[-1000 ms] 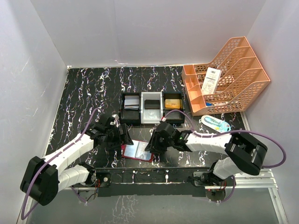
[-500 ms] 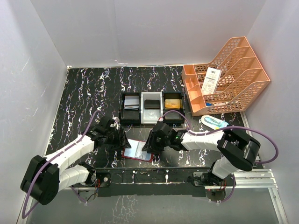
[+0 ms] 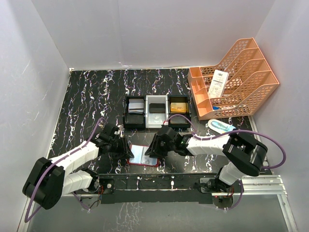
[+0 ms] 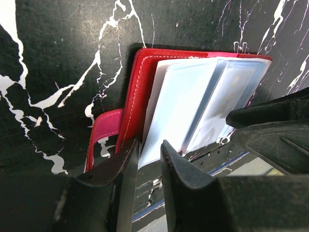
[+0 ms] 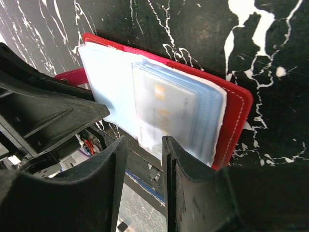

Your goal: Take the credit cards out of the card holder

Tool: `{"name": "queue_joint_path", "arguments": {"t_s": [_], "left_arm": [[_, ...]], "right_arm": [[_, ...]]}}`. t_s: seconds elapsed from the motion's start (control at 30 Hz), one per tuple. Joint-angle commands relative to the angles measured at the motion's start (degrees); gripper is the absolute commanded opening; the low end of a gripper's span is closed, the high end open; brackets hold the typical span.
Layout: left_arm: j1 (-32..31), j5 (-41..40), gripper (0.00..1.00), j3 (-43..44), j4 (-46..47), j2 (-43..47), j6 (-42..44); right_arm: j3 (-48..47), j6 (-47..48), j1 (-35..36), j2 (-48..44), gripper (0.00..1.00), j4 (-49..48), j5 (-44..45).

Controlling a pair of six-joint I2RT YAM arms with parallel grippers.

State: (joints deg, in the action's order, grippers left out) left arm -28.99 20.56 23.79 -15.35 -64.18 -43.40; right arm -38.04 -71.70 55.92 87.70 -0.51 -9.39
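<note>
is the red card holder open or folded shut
Open: the dark-red leather-like card holder lies spread flat, its clear plastic sleeves showing, a pale-blue card inside one.

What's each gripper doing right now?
Left gripper: nearly closed around the card holder's sleeve edge; grip cannot be told.
Right gripper: partly open at the card holder's sleeves.

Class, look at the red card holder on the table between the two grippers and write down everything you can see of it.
The card holder is a small red wallet of leather-like material with pale stitching, lying open and flat on the black marbled table. A pink-red snap tab sticks out from one side. Its clear plastic sleeves lie stacked on top, a light blue card showing inside. The left gripper and right gripper meet its opposite edges; grip unclear.
</note>
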Motion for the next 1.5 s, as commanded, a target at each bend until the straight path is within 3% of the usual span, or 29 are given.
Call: {"name": "queue_joint_path", "arguments": {"t_s": [0.0, 0.2, 0.33, 0.53, 0.7, 1.17, 1.47], "left_arm": [[0.0, 0.4, 0.23, -0.9, -0.1, 0.6, -1.4], [-0.1, -0.2, 0.22, -1.7, -0.2, 2.6, -2.5], [-0.1, -0.4, 0.32, -2.3, -0.3, 3.4, -2.9], [-0.1, -2.4, 0.4, -1.1, -1.8, 4.8, -2.8], [-0.1, -2.9, 0.41, -1.2, -2.2, 4.8, -2.8], [-1.0, -1.4, 0.2, -3.3, 0.0, 1.7, -3.6], [-1.4, -1.4, 0.17, -4.1, 0.6, 2.4, -4.5]], "right_arm": [[-0.6, -2.5, 0.3, 0.2, 0.32, -5.6, 0.0], [-4.4, 0.0, 0.5, -1.3, 0.36, 4.9, 5.3], [-5.0, 1.2, 0.5, -3.7, 0.38, 10.1, 8.0], [-3.9, 1.3, 0.6, -3.5, 0.38, 9.9, 6.8], [-2.8, 0.7, 0.6, -0.9, 0.37, 5.6, 4.4], [-3.7, -0.1, 0.9, -0.6, 0.38, 9.8, 7.5], [-6.2, 1.2, 1.9, -0.5, 0.39, 14.8, 9.7]]}}
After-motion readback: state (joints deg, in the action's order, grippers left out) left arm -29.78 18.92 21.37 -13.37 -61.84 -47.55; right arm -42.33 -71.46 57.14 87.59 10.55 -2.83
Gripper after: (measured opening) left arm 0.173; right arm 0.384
